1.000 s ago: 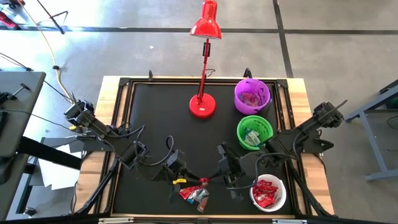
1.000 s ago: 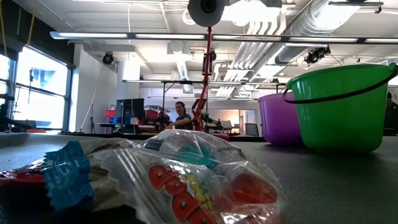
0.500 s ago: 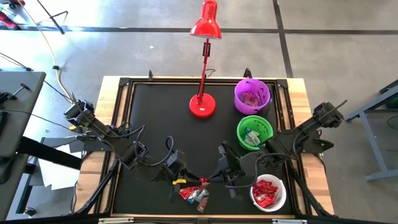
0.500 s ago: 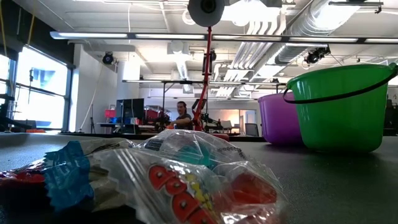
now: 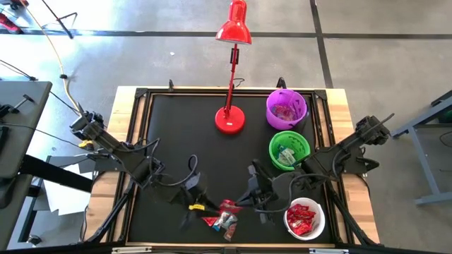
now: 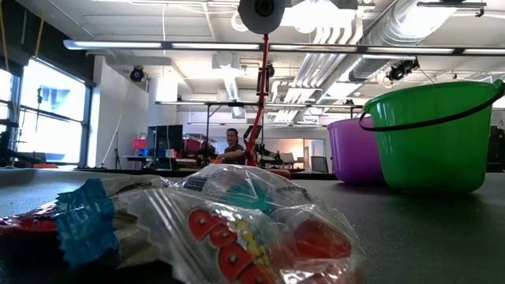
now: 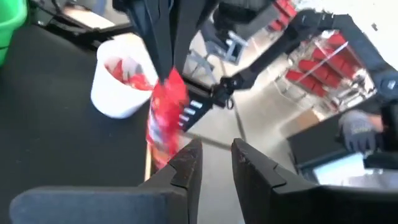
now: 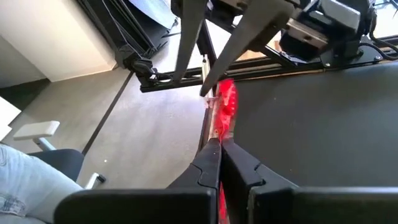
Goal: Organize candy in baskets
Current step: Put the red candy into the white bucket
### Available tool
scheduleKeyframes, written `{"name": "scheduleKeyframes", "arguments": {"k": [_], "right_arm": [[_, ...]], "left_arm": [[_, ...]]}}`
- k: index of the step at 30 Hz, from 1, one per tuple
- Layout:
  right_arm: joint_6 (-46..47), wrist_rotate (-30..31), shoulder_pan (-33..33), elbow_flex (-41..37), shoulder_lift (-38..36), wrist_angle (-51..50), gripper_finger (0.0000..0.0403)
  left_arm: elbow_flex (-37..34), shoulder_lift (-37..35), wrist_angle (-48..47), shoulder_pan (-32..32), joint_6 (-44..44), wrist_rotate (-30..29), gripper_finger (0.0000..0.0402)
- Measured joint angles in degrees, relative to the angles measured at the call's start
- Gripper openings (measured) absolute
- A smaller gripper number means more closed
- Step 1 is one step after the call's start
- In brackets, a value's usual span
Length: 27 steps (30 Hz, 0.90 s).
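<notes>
A red wrapped candy [image 5: 227, 206] hangs in the air between my two grippers, above a small pile of candy [image 5: 224, 221] near the table's front edge. That pile fills the foreground of the low view [image 6: 221, 229]. My right gripper [image 8: 219, 155] is shut on the red candy [image 8: 225, 106]. My left gripper [image 7: 216, 158] faces it from the left, open, with nothing between its fingers. The purple basket [image 5: 286, 108], green basket [image 5: 289, 149] and white basket [image 5: 304, 218] stand along the right side, each with candy inside. My right gripper pinches one end of the red candy's wrapper [image 8: 217, 134] between its two fingers, slanting down from the table's right. The rest of the candy sticks out past the fingertips toward the left gripper, lifted clear of the table. My left gripper has the candy's other end [image 7: 160, 146] beside the outer side of one finger [image 7: 186, 163]; whether they touch, I cannot tell.
A red desk lamp stands with its round base [image 5: 229, 120] at the far middle of the black mat. In the low view the green basket [image 6: 434, 134] and purple basket [image 6: 351, 150] rise on the right. A person sits far off in the room behind.
My left arm has shifted a little, and its gripper has drawn slightly back toward the table's left. My right gripper has rolled a little at the wrist. The red candy has stayed in the air between the two grippers.
</notes>
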Motion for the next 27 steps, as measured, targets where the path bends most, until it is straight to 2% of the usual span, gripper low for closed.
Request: {"name": "scheduleKeyframes", "arguments": {"k": [4,7,15,21,24,27], "right_arm": [[4.07,-0.55,0.02,0.00,0.00,-2.91,0.0000],[10.74,-2.11,0.87,0.00,-0.02,-8.55,0.0000],[34.91,-10.93,7.02,0.00,-0.02,-32.28,0.0000],[49.71,-11.90,13.08,0.00,-0.02,-48.62,0.0000],[56.14,-11.89,15.13,0.00,-0.04,-52.28,0.0000],[59.22,-11.86,16.51,0.00,-0.04,-52.32,0.0005]], "left_arm": [[0.02,-0.82,-3.04,0.13,0.45,1.85,0.0080],[0.00,-1.04,-6.78,-0.07,-1.40,1.94,0.0080],[-0.02,-1.02,-15.26,-1.22,-7.35,0.86,0.0076],[-0.02,-0.98,-16.34,-1.46,-6.65,-0.86,0.0076],[-0.02,-0.97,-16.33,-1.44,-5.57,-0.98,0.0076],[-0.02,-0.95,-16.34,-1.44,-5.83,-3.72,0.0076]]}}
